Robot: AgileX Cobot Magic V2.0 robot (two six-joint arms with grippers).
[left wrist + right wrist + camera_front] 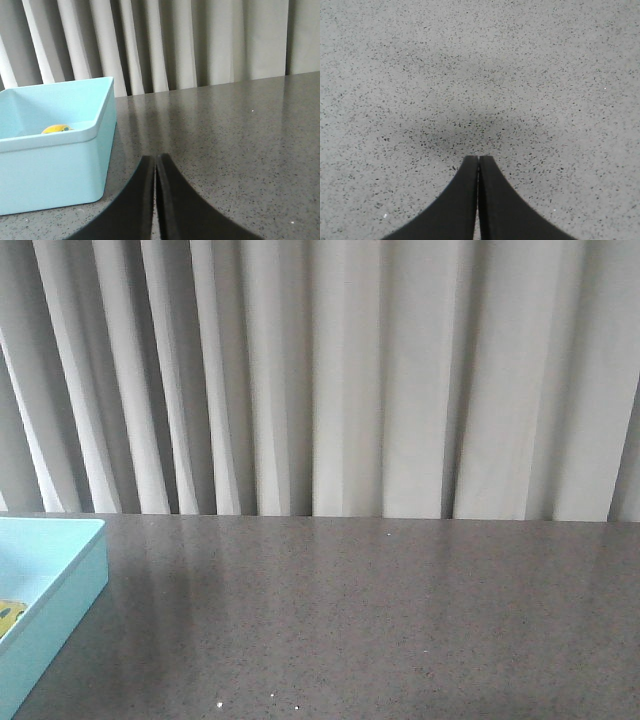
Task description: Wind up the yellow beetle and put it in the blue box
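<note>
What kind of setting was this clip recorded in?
Probably an indoor lab or demo bench: a grey speckled stone-like tabletop, pale pleated curtains close behind it, and only a blue box holding a small yellow beetle.

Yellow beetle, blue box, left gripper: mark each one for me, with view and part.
yellow beetle (56,129): left wrist view, on its rounded roof showing above the box rim.
blue box (47,172): left wrist view, on the near outer wall.
left gripper (156,167): left wrist view, at the seam between the closed fingertips.
</note>
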